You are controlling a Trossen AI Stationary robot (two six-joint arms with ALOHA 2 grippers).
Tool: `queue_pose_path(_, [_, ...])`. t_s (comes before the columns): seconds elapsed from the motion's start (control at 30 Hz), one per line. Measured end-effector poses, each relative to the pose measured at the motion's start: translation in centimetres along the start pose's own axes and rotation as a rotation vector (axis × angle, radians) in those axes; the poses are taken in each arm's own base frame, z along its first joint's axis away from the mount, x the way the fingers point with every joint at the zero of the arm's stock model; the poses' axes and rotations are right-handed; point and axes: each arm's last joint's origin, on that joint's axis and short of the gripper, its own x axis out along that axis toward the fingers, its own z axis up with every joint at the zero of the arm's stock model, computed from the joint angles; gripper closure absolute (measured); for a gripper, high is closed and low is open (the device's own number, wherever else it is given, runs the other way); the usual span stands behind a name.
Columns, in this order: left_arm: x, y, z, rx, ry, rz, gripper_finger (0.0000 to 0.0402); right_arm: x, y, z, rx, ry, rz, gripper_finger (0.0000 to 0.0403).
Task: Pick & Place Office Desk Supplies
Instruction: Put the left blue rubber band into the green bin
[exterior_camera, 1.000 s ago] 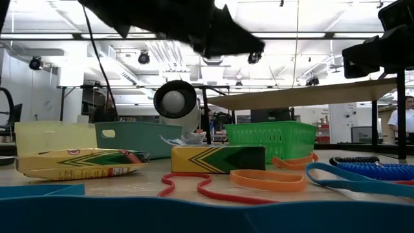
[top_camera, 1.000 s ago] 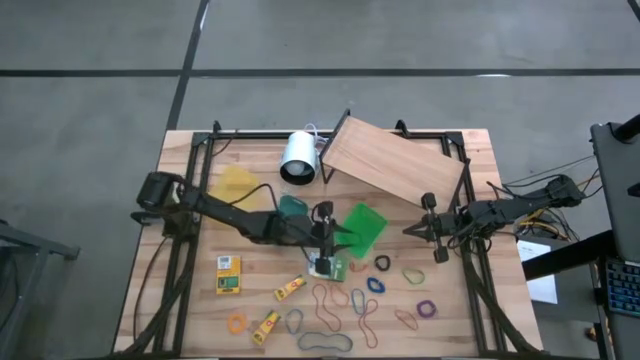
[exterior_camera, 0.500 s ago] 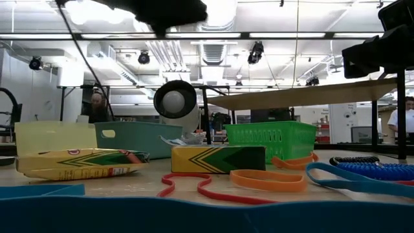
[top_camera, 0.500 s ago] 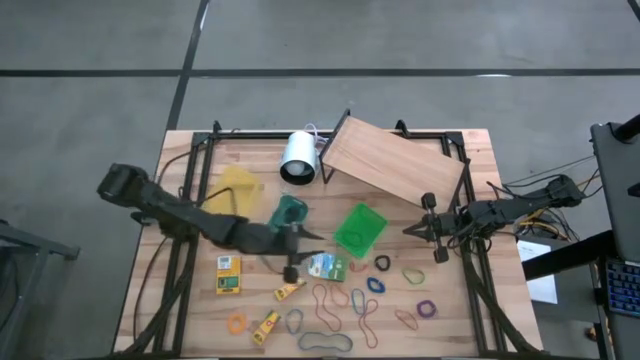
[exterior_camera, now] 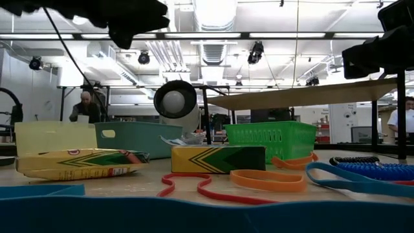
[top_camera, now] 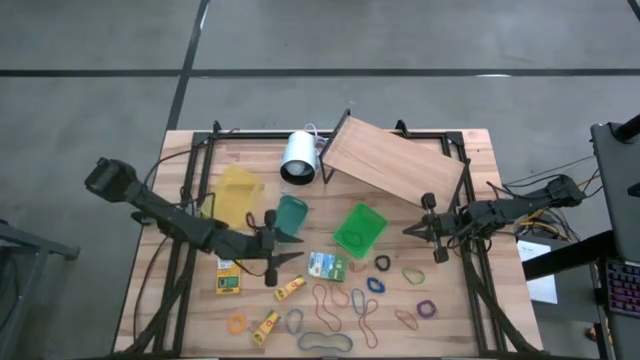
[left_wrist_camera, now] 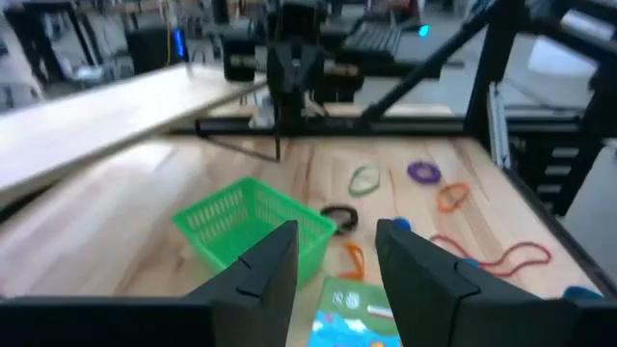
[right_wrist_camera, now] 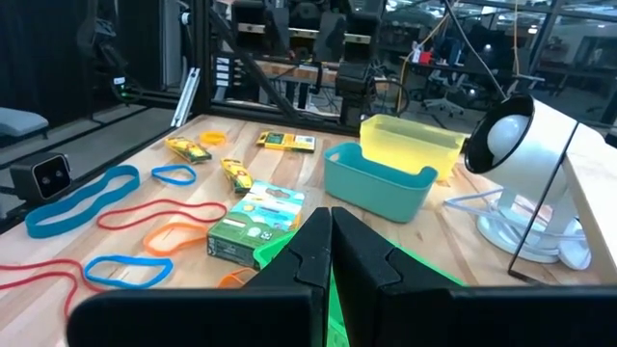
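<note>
Two arms are over the wooden counter [top_camera: 470, 320]. The left claw [top_camera: 270, 250] hangs above the counter between the teal bin [top_camera: 290, 215] and the yellow tube [top_camera: 289, 288], and its fingers stand apart with nothing between them. The right claw [top_camera: 432, 228] waits at the right side, just beside the slanted wooden board [top_camera: 395, 160], with its fingers pressed together and empty.

The green-and-white packet [top_camera: 327, 266] lies flat near the middle of the counter, just below the green basket [top_camera: 359, 228] in the high view — it is close to the left claw but not touching it. A small yellow box [top_camera: 228, 276] lies to the left, under the left arm. Many rubber-band loops are spread over the front part — a purple loop [top_camera: 427, 308], an orange loop [top_camera: 236, 322], a long red loop [top_camera: 367, 318]. The yellow bin [top_camera: 236, 192] stands beside the teal bin, and the white cylinder [top_camera: 298, 157] is near the board.
</note>
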Motion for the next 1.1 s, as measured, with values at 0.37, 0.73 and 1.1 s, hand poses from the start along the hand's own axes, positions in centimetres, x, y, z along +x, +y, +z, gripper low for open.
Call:
queue_pose_path(0.37, [2.4,-4.4,2.8,-0.359,0.616,0.242,0.0254,0.0,0.0,0.0,0.0,0.002,0.001,0.0394])
queue_pose_path(0.73, [4.5,-11.6,0.7,-0.39,0.81,0.222,0.0254,0.0,0.0,0.0,0.0,0.002,0.001,0.0394])
queue_pose_path(1.1, [4.3,-14.4,-2.4,-0.491,0.857,0.258,0.0254,0.0,0.0,0.0,0.0,0.002,0.001,0.0394])
